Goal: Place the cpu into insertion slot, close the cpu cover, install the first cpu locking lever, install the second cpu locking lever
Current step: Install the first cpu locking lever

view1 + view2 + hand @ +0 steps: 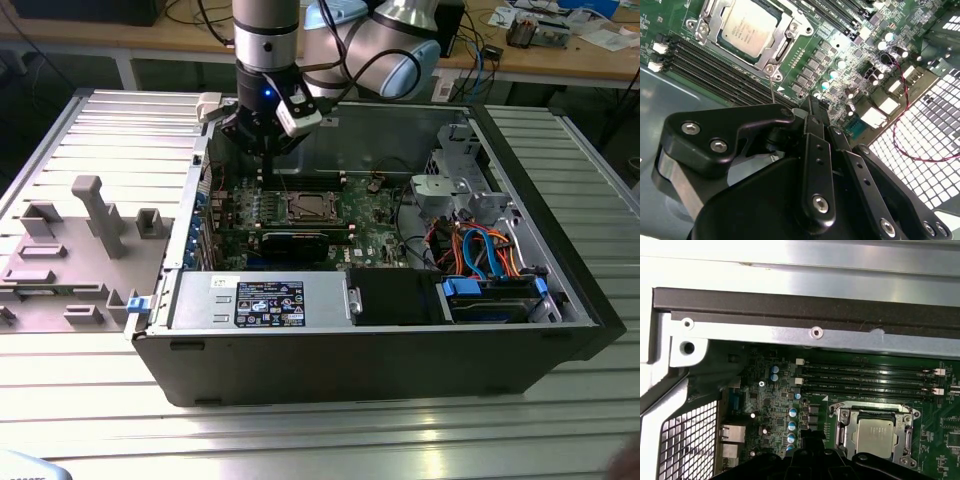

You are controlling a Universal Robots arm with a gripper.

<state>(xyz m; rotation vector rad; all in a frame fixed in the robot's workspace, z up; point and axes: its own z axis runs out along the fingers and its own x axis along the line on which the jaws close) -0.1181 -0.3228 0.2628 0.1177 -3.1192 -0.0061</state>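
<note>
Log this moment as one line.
cpu: lying flat inside cpu cover | cpu cover: down | claw: above motherboard, exterior view's left of cpu

This is a robotics lab or test workshop. An open desktop computer case [350, 365] lies on its side on a table [320, 430] of ribbed aluminium profiles, its green motherboard [375, 225] bared beneath an industrial robot arm [267, 40]. Near the table's edge on the exterior view's left sits a grey moulded fixture tray [60, 270]. Behind runs a wooden workbench [570, 62] strewn with cables [200, 12], papers [610, 38] and small electronics [540, 30].
</note>
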